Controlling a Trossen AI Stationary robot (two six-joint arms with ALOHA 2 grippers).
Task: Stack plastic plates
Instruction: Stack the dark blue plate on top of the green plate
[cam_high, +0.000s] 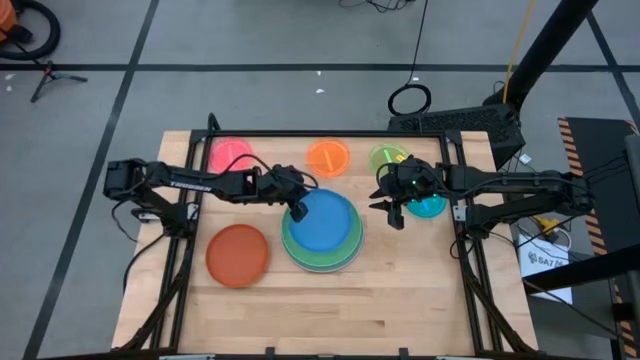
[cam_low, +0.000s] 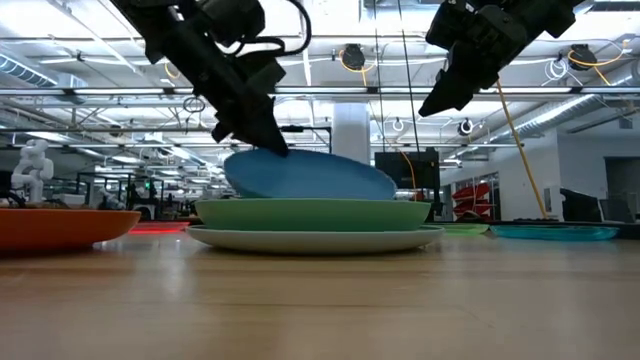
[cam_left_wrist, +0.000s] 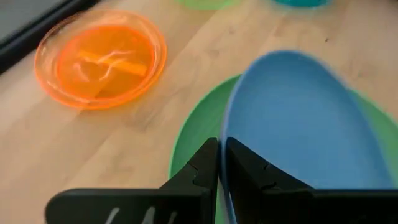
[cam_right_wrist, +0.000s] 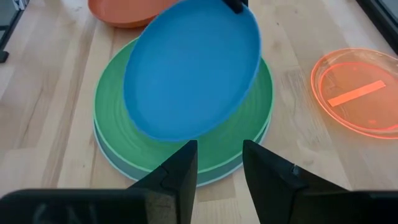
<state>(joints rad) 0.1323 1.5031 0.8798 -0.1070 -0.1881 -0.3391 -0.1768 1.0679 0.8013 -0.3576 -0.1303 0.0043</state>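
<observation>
Meanwhile left pincer (cam_high: 297, 210) pinches the blue plate's (cam_high: 325, 220) rim above the green plate (cam_right_wrist: 249, 127); right pincer (cam_high: 393, 213) hovers open beside.

We see bright, even light from above — in the low view, ceiling lamps (cam_low: 352, 57) glow white behind the arms, leaving them as dark silhouettes. The desk (cam_high: 330, 300) is evenly lit with only soft, faint shadows. In the left wrist view the blue plate (cam_left_wrist: 298, 124) just beyond the fingers (cam_left_wrist: 202, 171) is smeared at its rim. The orange plate (cam_right_wrist: 360, 93), off to one side of the right fingers (cam_right_wrist: 180, 171), glows — a bright streak inside it.
</observation>
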